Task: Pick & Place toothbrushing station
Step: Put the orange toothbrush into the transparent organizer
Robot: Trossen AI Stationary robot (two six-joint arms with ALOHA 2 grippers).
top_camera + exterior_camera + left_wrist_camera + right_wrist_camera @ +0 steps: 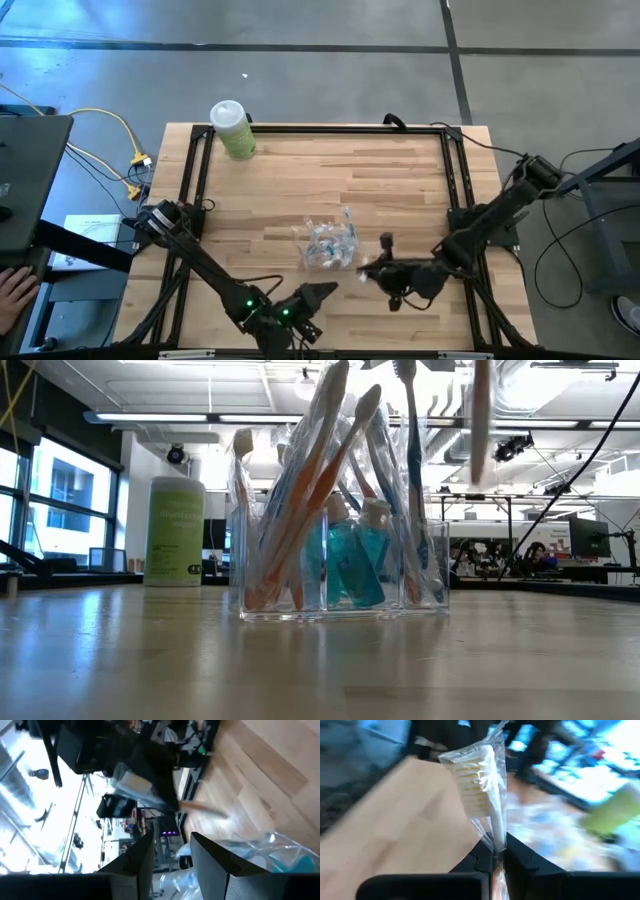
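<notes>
Right wrist view: fingers [496,851] pinching wrapped toothbrush [479,782].

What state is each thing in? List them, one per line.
Clear holder: upright on the table, full of wrapped toothbrushes and teal bottles.
Green bottle: upright, capped.
Wrapped toothbrush: pinched in the right gripper, bristles up.
Left gripper: partly open, empty, near the holder.
</notes>
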